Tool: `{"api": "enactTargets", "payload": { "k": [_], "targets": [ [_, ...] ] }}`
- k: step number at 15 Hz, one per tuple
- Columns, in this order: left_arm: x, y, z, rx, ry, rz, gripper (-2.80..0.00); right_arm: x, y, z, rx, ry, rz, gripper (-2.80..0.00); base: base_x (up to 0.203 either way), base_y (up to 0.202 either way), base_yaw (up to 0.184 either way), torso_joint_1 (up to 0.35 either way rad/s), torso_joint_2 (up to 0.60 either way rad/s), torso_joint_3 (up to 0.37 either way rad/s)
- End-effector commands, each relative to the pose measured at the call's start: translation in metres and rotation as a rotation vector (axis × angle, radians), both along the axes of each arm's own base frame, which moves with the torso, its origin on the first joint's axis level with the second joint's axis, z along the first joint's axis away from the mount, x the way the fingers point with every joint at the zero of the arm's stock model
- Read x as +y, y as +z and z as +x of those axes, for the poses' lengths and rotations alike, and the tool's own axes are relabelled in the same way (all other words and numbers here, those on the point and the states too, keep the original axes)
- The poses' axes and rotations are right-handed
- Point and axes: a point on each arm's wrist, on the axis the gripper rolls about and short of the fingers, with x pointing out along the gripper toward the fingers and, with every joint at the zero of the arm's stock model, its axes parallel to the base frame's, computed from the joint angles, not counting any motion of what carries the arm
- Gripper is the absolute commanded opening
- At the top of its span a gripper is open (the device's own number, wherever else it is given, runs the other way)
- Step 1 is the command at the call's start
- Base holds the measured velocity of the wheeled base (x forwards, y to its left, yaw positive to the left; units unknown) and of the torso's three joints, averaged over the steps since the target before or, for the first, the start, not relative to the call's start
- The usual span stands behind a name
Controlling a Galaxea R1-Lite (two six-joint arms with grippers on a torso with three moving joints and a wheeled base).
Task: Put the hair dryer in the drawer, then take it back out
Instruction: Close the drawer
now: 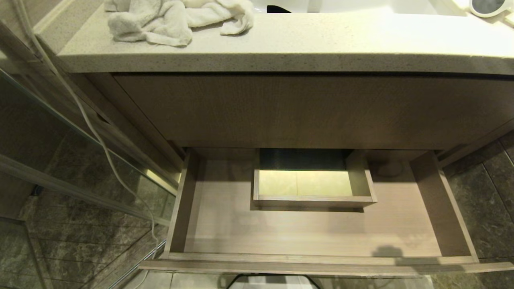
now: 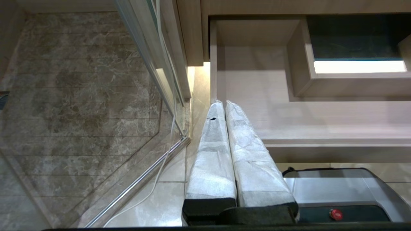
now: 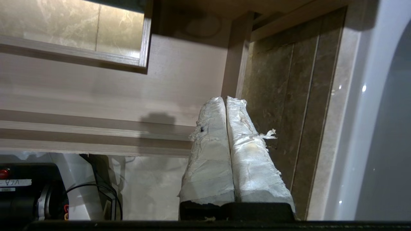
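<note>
Wood-grain drawer (image 1: 225, 224) pulled out, hair dryer (image 1: 488, 7) seemingly at countertop edge

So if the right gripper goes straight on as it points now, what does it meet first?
Likely the drawer's right side wall or the floor just inside it. The right gripper, fingers shut and empty, aims near that wall; depth is unclear.

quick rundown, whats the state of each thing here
drawer: pulled open, nothing lying in it
hair dryer: up on the countertop at its far right, not held
towel: crumpled on the countertop
left claw: shut, holding nothing
right claw: shut, holding nothing
</note>
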Motion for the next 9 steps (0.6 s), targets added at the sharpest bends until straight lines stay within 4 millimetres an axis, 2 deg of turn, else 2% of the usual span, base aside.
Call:
{"api": "enactTargets", "payload": {
  "k": [1,6,9],
  "targets": [
    [0.0000,-0.0002,-0.0001,0.000,0.000,0.000,-2.80,0.0026,-0.0027,-0.0047,-0.001,0.003,-0.003,-2.80,0.000,0.000,0.000,-0.290,0.52,0.222],
    [0.0000,-0.0005,0.0001,0.002,0.000,0.000,-2.80,0.0029,-0.0062,-0.0053,-0.001,0.003,-0.003,-2.80,0.000,0.000,0.000,-0.277,0.49,0.215],
    [0.0000,-0.0004,0.0001,0.002,0.000,0.000,-2.80,0.0022,-0.0069,-0.0040,-0.036,0.004,-0.023,-2.80,0.000,0.000,0.000,-0.113,0.21,0.080]
  ]
}}
